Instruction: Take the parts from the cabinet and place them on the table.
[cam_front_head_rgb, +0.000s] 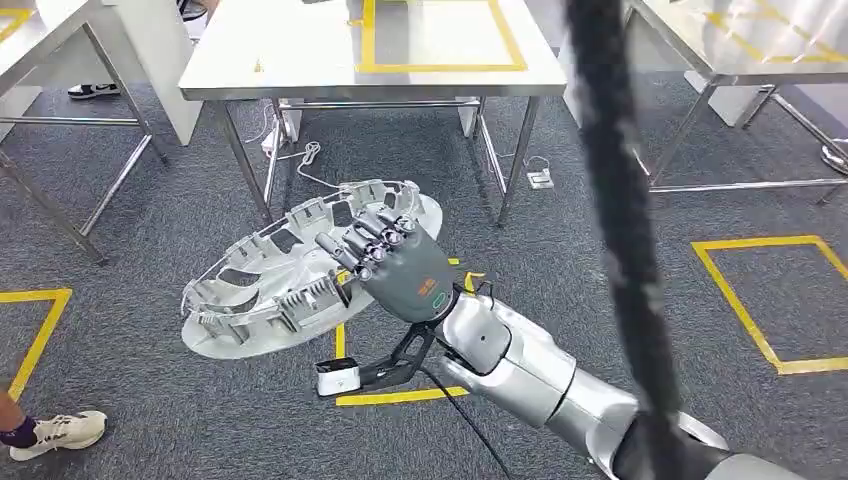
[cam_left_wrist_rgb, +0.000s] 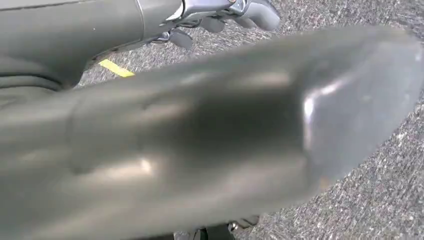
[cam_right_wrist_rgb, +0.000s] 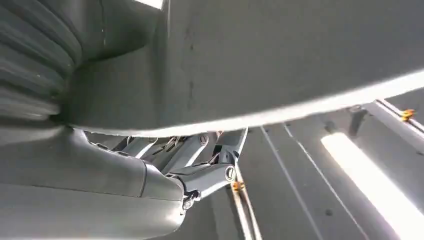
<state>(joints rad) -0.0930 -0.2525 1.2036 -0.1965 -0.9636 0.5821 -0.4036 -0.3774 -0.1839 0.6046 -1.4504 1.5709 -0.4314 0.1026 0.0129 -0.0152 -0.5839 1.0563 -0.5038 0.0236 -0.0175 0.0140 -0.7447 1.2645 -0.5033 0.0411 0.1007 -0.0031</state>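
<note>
Right hand: your right hand (cam_front_head_rgb: 400, 265) grips the round silver plastic wheel cover (cam_front_head_rgb: 290, 275), tilted above the grey carpet floor (cam_front_head_rgb: 150, 400).
Left hand: you cannot tell its fingers' state.
Surface: the steel surface (cam_front_head_rgb: 300, 60) stands ahead.

Your robot's right arm (cam_front_head_rgb: 540, 375) is polished silver with rounded shells. Its right hand (cam_front_head_rgb: 400, 262) is dark grey with a small green-and-orange oval badge on the back. A black bracket carries a white-faced wrist camera (cam_front_head_rgb: 336, 378), and a thin black cable (cam_front_head_rgb: 470, 425) trails beneath.

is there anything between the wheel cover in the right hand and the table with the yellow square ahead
Nothing visible blocks it. The right hand holds the wheel cover over bare carpet, and the table stands straight ahead.
</note>
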